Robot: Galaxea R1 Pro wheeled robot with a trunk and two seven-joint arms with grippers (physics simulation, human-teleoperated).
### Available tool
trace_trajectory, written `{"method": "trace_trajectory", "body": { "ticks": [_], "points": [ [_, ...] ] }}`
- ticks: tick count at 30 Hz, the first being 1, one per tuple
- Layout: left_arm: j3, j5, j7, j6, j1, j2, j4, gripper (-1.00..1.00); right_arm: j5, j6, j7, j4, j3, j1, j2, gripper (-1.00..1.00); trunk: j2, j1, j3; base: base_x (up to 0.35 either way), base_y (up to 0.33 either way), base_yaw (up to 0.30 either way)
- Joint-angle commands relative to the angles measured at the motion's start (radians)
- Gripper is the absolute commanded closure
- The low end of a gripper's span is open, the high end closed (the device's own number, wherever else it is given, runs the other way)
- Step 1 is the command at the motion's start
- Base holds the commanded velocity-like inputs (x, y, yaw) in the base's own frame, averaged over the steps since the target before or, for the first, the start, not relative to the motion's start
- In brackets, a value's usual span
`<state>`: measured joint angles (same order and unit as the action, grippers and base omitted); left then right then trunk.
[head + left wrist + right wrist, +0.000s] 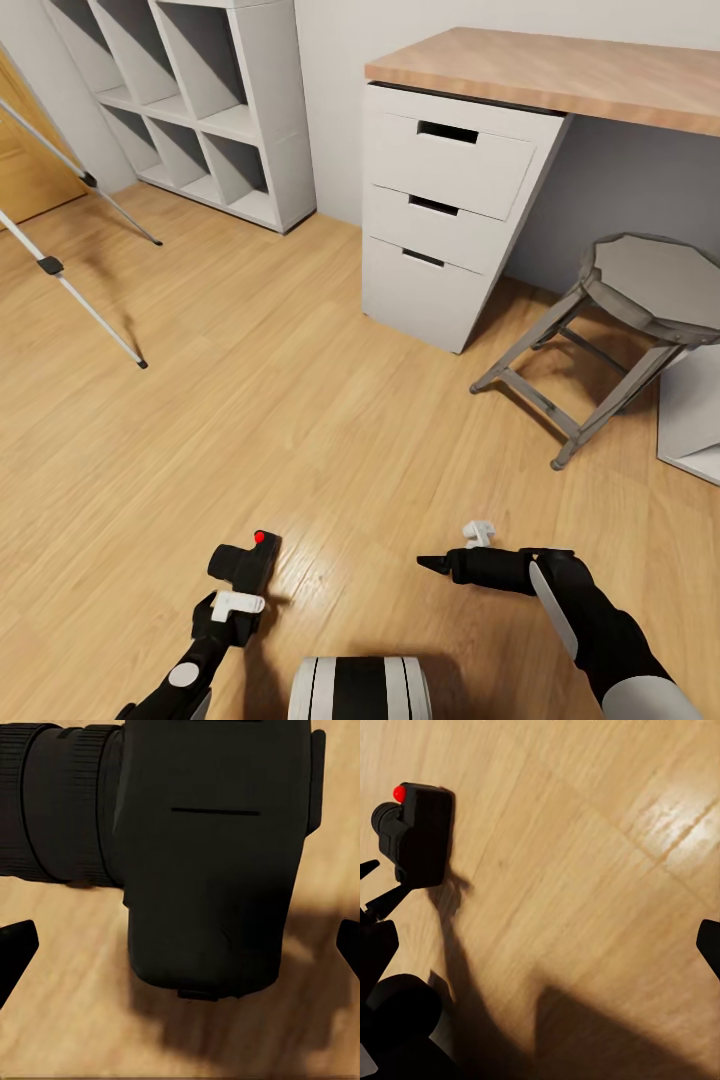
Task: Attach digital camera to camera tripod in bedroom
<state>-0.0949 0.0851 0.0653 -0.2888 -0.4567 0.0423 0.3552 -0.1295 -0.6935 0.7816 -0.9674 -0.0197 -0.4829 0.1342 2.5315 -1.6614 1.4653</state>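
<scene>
Head view shows the left gripper (240, 590) at the digital camera (245, 565) on the wood floor (330, 440), jaws open either side of its body (red dot up), while the right gripper (432, 565) hangs empty, jaws apart. The carry step seems not yet begun. Next, I judge, comes closing the left gripper on the camera, then turning left toward the camera tripod (70, 280), steering clear of the drawer unit (450, 230) and stool (610, 330).

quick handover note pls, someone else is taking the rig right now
Left gripper: at the camera, fingers spread either side of it in the wrist view; it doesn't grip yet.
Right gripper: holds nothing, fingers apart above the floor.
Tripod: stands at far left, two legs in view, near the white shelves.
Done: camera reached.
Left: carry it to the tripod and mount it.
</scene>
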Motion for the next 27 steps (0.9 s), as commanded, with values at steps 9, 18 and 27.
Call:
{"method": "trace_trajectory", "body": {
  "ticks": [9, 18, 27],
  "points": [
    [-0.005, 0.014, 0.007, -0.002, 0.0, -0.001, -0.021, -1.0, -0.01, -0.008, -0.003, -0.001, -0.003, 0.0, 0.001, -1.0, 0.0, 0.0, 0.001, 0.0, 0.0, 0.0],
    [-0.002, 0.02, 0.006, 0.0, 0.0, -0.001, -0.047, -1.0, -0.011, -0.008, -0.002, -0.001, -0.003, 0.0, 0.001, -1.0, 0.0, 0.0, 0.001, 0.0, 0.0, 0.0],
    [-0.003, 0.018, 0.007, 0.0, 0.0, -0.001, -0.051, -1.0, -0.01, -0.008, -0.002, -0.001, -0.003, 0.0, 0.001, -1.0, 0.0, 0.0, 0.001, 0.0, 0.0, 0.0]
  ]
}}
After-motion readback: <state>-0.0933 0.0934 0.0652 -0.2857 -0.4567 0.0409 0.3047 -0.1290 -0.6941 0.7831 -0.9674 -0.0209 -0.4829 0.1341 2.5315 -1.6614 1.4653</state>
